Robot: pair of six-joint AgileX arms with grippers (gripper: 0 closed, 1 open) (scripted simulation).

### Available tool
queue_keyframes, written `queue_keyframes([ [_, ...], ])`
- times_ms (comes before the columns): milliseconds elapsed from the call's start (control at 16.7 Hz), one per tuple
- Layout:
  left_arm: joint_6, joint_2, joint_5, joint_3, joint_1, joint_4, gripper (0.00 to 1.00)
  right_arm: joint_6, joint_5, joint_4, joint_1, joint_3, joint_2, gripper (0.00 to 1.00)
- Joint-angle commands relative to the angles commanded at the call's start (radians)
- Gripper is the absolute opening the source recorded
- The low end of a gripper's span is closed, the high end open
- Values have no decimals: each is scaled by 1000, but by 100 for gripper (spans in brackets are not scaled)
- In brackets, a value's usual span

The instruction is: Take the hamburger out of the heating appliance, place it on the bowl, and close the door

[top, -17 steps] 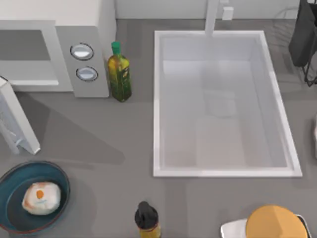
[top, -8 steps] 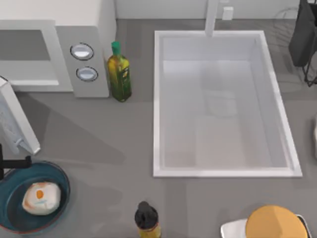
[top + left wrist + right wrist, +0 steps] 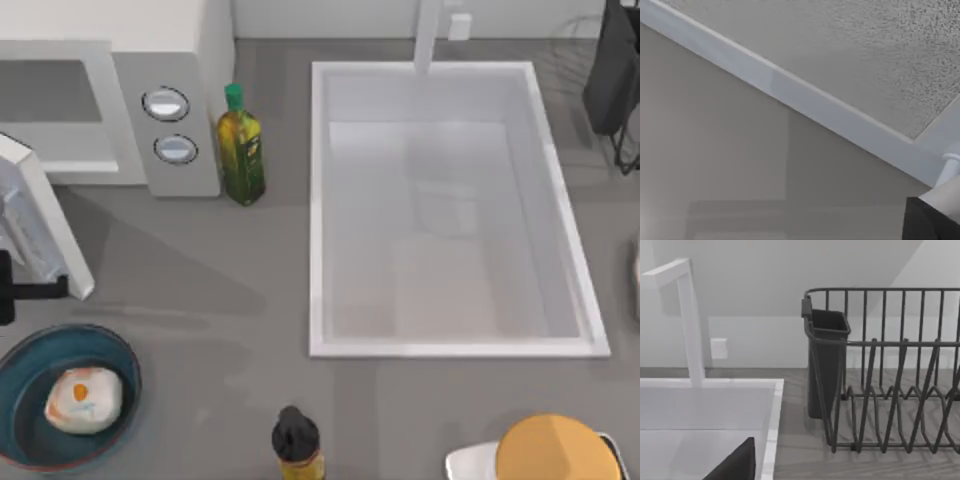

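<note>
Left end effector [image 3: 30,291] against door [image 3: 35,220]

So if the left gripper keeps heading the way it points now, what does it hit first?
Most likely the microwave door: the left gripper sits at the door's lower edge, its finger reaching toward it. Depth is unclear from above.

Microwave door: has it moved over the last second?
Yes. The door has swung slightly toward the microwave; its free edge now lies farther from the bowl and nearer the knob panel, with the left gripper against it.
</note>
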Motion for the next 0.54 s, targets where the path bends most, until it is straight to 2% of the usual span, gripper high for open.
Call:
queue_keyframes([
  [300, -11, 269, -12, 148, -20, 104, 0, 0, 0, 0, 0, 0, 0, 100],
  [540, -15, 334, -17, 194, -27, 137, 0, 0, 0, 0, 0, 0, 0, 100],
])
